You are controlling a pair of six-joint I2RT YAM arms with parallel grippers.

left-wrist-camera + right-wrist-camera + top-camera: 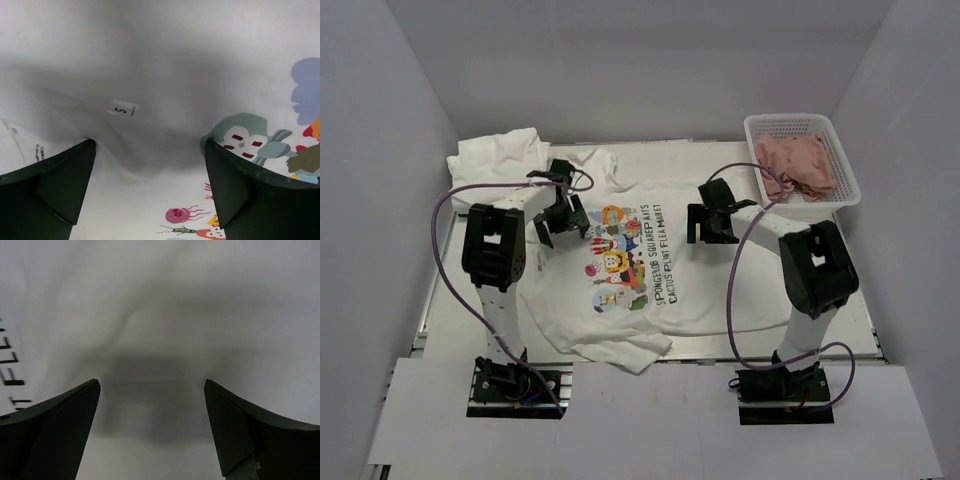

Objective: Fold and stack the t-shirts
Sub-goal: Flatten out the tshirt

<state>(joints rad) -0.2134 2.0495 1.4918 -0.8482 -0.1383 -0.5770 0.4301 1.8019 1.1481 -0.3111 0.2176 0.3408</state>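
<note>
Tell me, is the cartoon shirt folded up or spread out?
Spread out. The cartoon t-shirt lies open and flat with its whole picture facing up. Only its edges are rumpled.

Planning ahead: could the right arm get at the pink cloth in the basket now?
Probably yes: the right pincer is open and empty; the pink cloth lies uncovered in the basket.

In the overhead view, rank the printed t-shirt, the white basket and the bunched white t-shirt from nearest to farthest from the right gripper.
1. printed t-shirt, directly under the right gripper.
2. white basket, far right corner.
3. bunched white t-shirt, far left corner.
</note>
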